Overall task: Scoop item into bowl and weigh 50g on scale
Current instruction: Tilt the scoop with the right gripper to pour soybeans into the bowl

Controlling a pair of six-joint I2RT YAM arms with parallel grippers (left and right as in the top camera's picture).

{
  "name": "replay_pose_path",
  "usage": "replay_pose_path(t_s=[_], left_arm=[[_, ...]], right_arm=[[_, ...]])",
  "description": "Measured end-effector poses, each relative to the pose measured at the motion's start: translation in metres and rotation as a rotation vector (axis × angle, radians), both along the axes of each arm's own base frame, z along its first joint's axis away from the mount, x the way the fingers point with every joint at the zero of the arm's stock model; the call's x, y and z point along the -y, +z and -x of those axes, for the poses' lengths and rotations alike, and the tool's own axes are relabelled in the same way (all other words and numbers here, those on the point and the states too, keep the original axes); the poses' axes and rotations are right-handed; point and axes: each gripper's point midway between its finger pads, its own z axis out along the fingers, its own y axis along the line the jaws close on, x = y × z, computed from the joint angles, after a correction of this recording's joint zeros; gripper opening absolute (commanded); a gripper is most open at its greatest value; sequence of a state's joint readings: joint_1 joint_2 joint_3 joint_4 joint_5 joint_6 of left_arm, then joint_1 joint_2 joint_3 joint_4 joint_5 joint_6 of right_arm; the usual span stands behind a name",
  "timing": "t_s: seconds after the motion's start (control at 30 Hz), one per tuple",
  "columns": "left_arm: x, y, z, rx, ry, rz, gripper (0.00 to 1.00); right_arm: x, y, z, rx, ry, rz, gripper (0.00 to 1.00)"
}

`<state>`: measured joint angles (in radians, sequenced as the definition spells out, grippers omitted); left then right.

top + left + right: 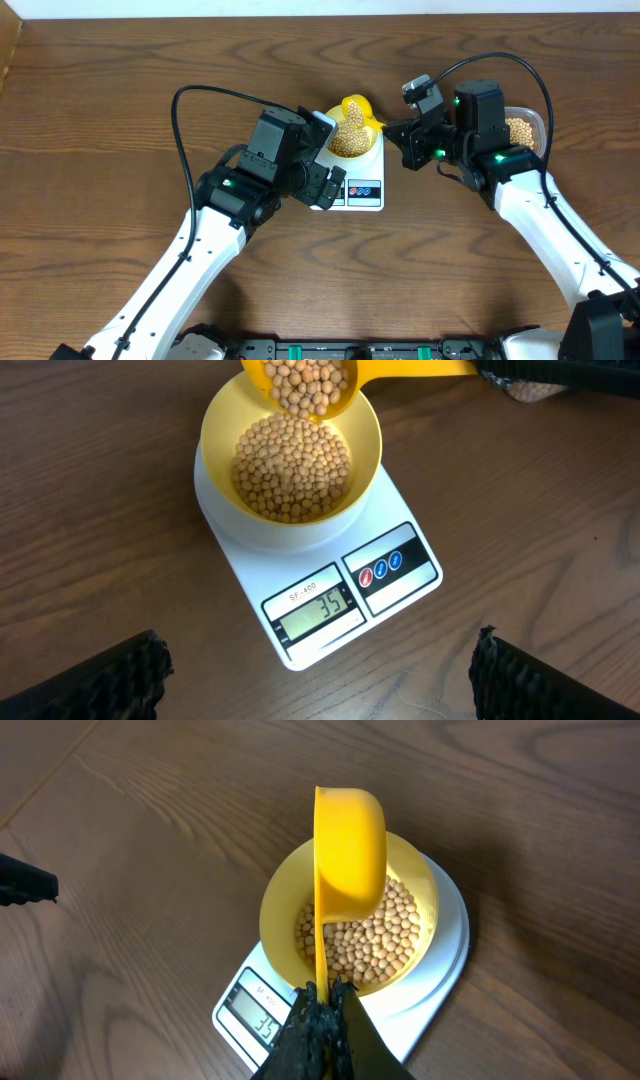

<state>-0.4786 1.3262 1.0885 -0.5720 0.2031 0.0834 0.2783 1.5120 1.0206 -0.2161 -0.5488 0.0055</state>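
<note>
The left gripper [318,652] hung above the left edge of the scale [400,598], its jaws spread wide and holding nothing. The scale sat around the table's middle, with its display [318,606] showing 35 and a red and two blue buttons [387,565] beside it. On its round platform stood the bowl [215,430], holding a bed of beans [290,470]. Over the bowl's far rim a yellow scoop [350,830] was tipped, more beans heaped in its cup. The right gripper [322,1010] was clamped on the scoop's handle. Farther toward the table's right edge, a clear tub [538,115] of the same beans lay partly hidden behind the right arm.
</note>
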Motion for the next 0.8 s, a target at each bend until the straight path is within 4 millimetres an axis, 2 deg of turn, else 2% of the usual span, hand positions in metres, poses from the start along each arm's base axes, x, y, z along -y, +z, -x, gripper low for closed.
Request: replay_pose_path(t_s=[0.8], left_arm=[[0.0000, 0.0000, 0.0000, 0.000, 0.000, 0.000, 0.98]], right_arm=[[0.0002, -0.0007, 0.0005, 0.027, 0.025, 0.023, 0.01]])
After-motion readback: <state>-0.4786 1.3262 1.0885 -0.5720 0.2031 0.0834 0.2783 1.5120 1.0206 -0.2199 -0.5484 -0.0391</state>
